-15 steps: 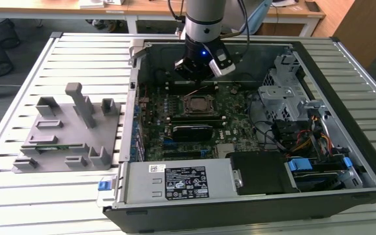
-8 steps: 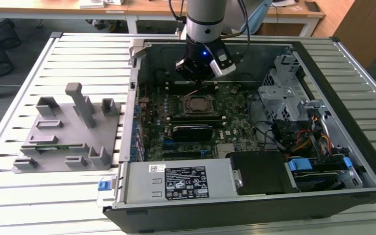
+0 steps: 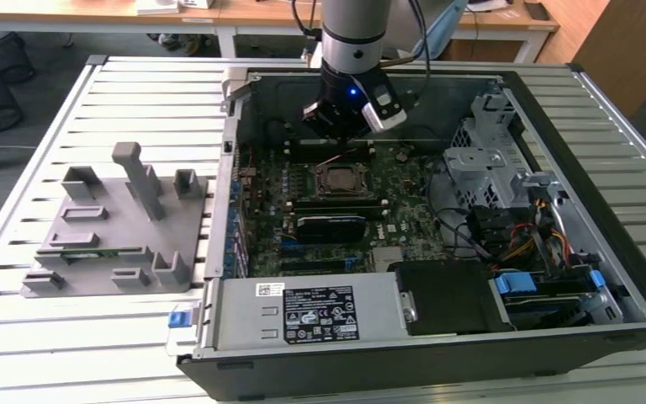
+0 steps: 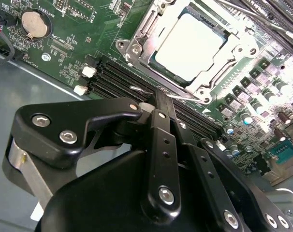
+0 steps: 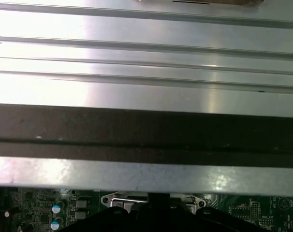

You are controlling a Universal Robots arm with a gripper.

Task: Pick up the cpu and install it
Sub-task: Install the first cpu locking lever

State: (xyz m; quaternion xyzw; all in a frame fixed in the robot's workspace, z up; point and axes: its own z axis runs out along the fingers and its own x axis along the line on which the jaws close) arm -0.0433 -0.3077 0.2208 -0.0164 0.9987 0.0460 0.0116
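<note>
The cpu (image 4: pixel 187 46), a flat square chip with a shiny silver top, lies in the motherboard socket with the metal frame (image 4: pixel 137 43) around it. In the exterior view the cpu (image 3: pixel 340 178) sits at the middle of the board inside the open computer case. My gripper (image 3: pixel 343 135) hangs just behind the socket, low over the board. In the second wrist view the gripper (image 4: pixel 160 95) has its black fingers (image 4: pixel 162 108) pressed together. Their tip is at the thin socket lever (image 4: pixel 146 91) beside the memory slots. I cannot tell whether the fingers pinch the lever.
The black case wall (image 3: pixel 413 358) and power supply (image 3: pixel 306 313) close off the near side. A drive cage (image 3: pixel 491 164) and cables (image 3: pixel 514 244) fill the exterior view's right. A grey fixture (image 3: pixel 121 223) stands on the slatted table (image 3: pixel 31 337) at the exterior view's left. A black heatsink (image 3: pixel 329 227) sits below the socket.
</note>
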